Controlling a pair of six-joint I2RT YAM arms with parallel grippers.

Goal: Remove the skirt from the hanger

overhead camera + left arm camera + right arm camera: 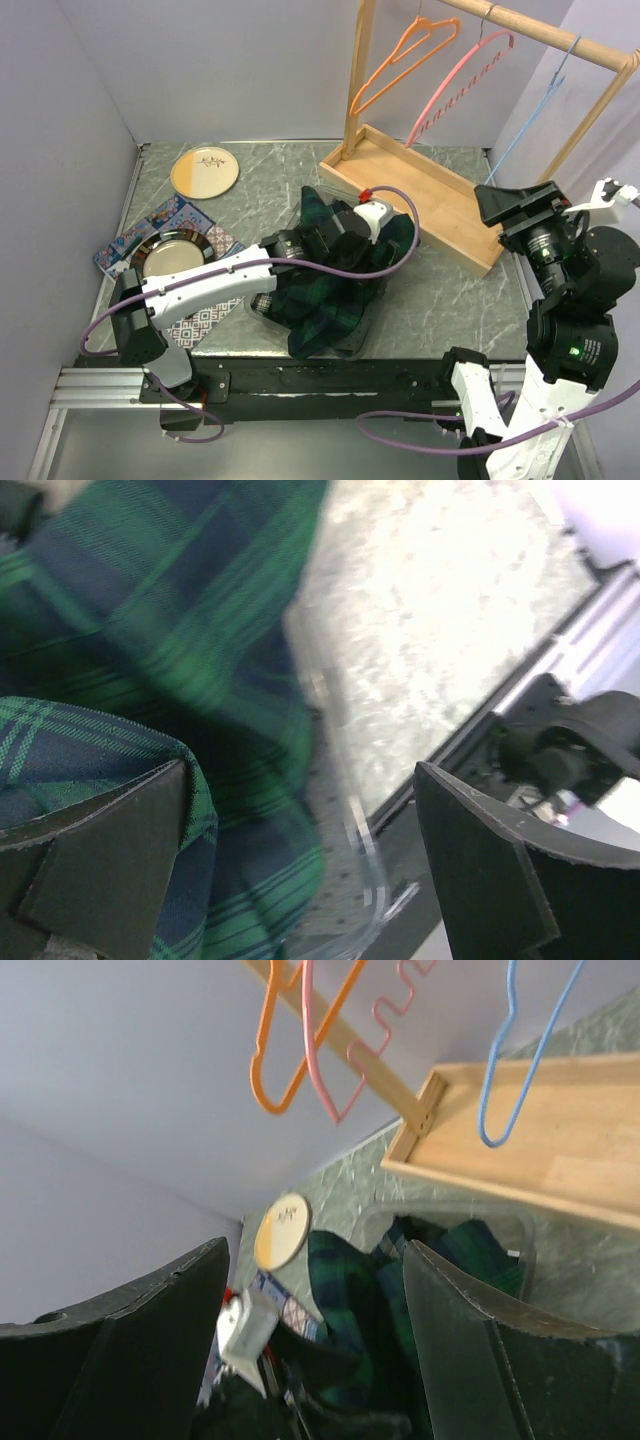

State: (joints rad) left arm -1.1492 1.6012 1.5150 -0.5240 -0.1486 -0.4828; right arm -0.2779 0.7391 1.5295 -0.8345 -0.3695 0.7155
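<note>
Left gripper [300, 770] hovering wide open over the plaid skirt [335, 285], skirt lying heaped in a clear bin [365, 855] at mid-table, right gripper [315, 1250] hanging open and empty off to the right, wooden rack [430, 185] standing far right

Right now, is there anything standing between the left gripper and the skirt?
Nothing visible stands between them. The left gripper hangs open directly over the skirt, which lies crumpled in a clear bin. The plaid fabric reaches up against one of the fingers, and no other object lies in between.
</note>
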